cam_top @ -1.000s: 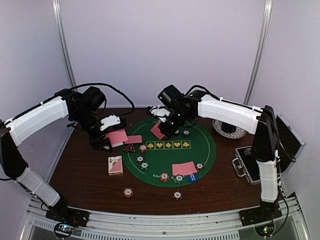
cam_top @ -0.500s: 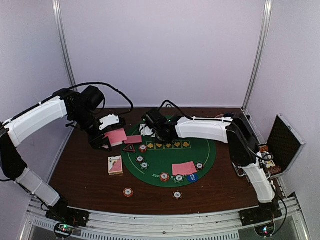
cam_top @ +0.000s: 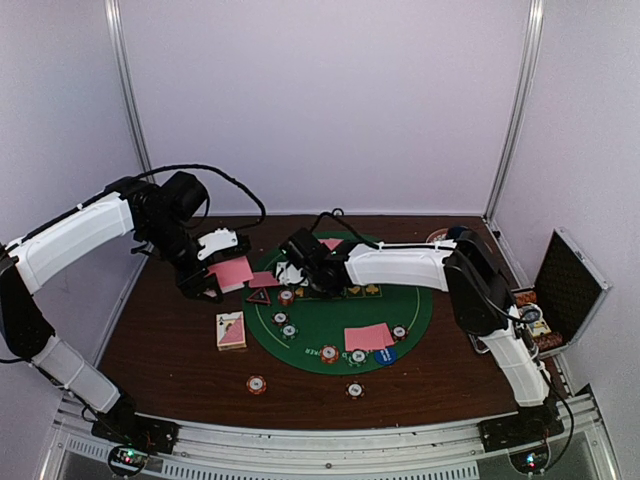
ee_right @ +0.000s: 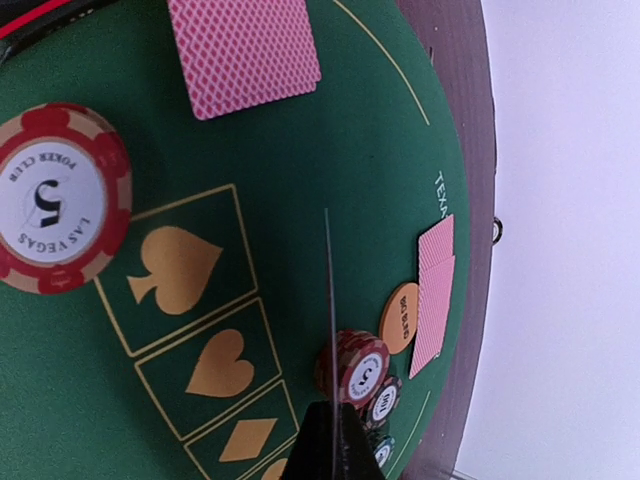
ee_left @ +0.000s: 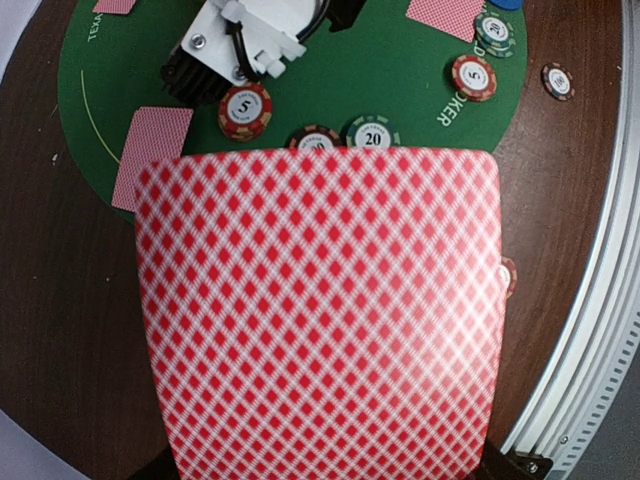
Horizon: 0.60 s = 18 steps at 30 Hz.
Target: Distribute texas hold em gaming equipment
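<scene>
Holds a pink-backed card (ee_left: pixel 320 310) in the left gripper (cam_top: pixel 214 281), jaws well apart, just off the green mat (cam_top: pixel 405 305) at nine o'clock — grips a second card (ee_right: pixel 329 300) edge-on in the closed right gripper (cam_top: pixel 289 275), low over the mat near ten o'clock, beside a red chip (ee_right: pixel 60 195).

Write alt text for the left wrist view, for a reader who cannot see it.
A pink-backed playing card, held close to the lens, fills most of the frame. Beyond it, a green felt mat on a dark table holds poker chips and face-down cards, with the right gripper beside a red chip.
</scene>
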### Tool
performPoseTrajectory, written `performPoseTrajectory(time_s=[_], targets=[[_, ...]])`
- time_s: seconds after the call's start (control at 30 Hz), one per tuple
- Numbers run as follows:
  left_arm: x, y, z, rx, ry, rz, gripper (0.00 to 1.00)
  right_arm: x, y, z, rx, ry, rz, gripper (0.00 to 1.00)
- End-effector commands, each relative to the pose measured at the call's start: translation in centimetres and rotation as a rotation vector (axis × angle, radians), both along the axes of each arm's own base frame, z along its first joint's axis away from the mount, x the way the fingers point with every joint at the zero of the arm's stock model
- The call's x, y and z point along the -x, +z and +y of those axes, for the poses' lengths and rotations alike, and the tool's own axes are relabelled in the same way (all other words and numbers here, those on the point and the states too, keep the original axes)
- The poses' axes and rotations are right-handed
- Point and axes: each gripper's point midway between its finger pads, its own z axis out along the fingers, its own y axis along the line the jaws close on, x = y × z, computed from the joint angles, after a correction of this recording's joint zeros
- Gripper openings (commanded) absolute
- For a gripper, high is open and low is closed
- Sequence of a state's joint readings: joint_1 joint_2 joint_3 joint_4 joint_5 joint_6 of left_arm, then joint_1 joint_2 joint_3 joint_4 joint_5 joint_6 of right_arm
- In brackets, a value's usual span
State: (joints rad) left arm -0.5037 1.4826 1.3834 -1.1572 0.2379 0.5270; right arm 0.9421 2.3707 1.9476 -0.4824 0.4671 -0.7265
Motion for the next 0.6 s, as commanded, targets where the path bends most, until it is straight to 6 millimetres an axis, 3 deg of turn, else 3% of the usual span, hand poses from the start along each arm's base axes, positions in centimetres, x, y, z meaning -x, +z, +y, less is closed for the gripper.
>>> performPoseTrajectory(time_s=[0.0, 0.17, 0.27, 0.43, 0.57], targets=[[-0.3, 1.5, 0.1, 0.02, -0.004, -0.041, 0.0, 1.7, -2.7, 0.0, 0.042, 0.025, 0.058, 0.0], [-0.3, 1.5, 0.1, 0.023, -0.004, -0.043, 0.0, 2.4, -3.5, -0.5, 0.066, 0.019, 0.078, 0.02], [-0.3, 1.6, 0.1, 0.023, -0.004, -0.045, 0.0, 2.7, -3.6, -0.8, 0.064, 0.015, 0.087, 0.15], [-0.3, 1.8, 0.0, 0.028, -0.004, -0.042, 0.0, 3.4, -3.0, -0.9, 0.034, 0.012, 0.107, 0.48], [-0.3, 1.9, -0.1, 0.032, -0.004, -0.043, 0.0, 3.8, -2.1, -0.9, 0.003, 0.012, 0.109, 0.56]])
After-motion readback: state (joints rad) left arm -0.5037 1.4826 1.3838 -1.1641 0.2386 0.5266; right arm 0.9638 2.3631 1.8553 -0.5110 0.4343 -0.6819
